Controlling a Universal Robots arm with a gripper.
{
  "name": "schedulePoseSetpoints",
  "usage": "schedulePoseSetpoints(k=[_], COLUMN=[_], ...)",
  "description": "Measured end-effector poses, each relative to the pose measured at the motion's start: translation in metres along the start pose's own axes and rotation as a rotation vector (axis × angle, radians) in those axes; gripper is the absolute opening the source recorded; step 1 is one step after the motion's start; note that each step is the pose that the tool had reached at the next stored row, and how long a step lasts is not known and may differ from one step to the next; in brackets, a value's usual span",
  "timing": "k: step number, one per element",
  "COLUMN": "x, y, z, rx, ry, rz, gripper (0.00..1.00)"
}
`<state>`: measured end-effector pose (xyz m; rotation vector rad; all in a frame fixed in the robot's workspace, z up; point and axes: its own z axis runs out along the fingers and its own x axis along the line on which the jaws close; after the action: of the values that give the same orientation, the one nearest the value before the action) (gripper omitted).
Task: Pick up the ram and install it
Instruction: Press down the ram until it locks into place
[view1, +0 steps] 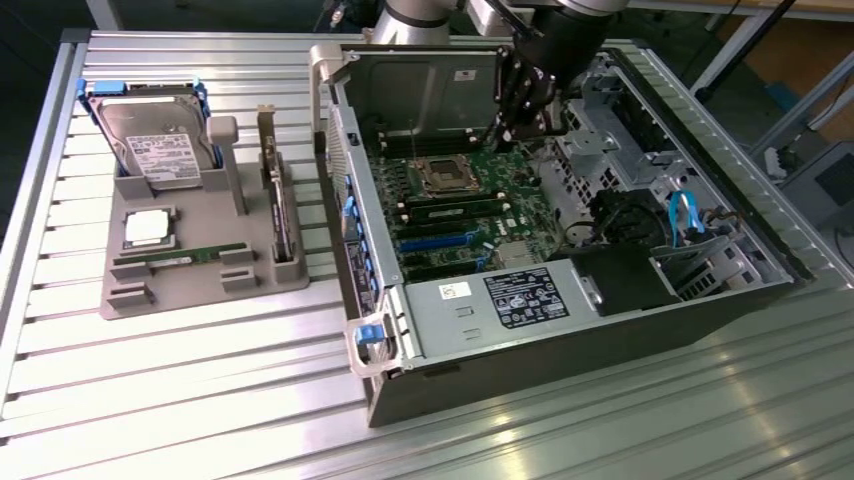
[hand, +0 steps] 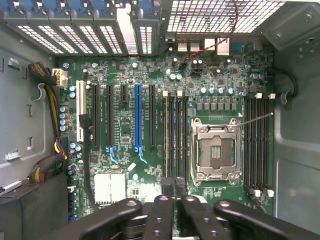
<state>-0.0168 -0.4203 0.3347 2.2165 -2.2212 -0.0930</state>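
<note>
Hanging over the motherboard (view1: 467, 180) inside the open computer case (view1: 574, 355), the tool (view1: 531, 128) (hand: 172, 186) has its jaws drawn narrow with nothing between them that I can make out. The ram (view1: 174, 258) lies flat in a groove of the grey tray (view1: 200, 295), well apart at the exterior view's left. That tray also holds a hard drive (view1: 154, 135), a processor chip (view1: 147, 228) and an upright expansion card (view1: 276, 215). As I judge it, a low swing out could clip the case wall or the open socket (hand: 215, 150), and so thin a stick may slip from a shallow grip.

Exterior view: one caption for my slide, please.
Robot gripper hovers over the open computer case's green motherboard; thin green ram stick lies in grey tray.
</note>
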Motion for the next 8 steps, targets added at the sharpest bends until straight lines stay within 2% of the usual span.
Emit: schedulePoseSetpoints(k=[6,8], x=[0.0,0.0001], y=[0.0,-0.0032], z=[0.0,-0.0001], rx=[0.0,-0.0003], ry=[0.0,-0.0001], rz=[0.0,0.0], gripper=[0.1,0.1])
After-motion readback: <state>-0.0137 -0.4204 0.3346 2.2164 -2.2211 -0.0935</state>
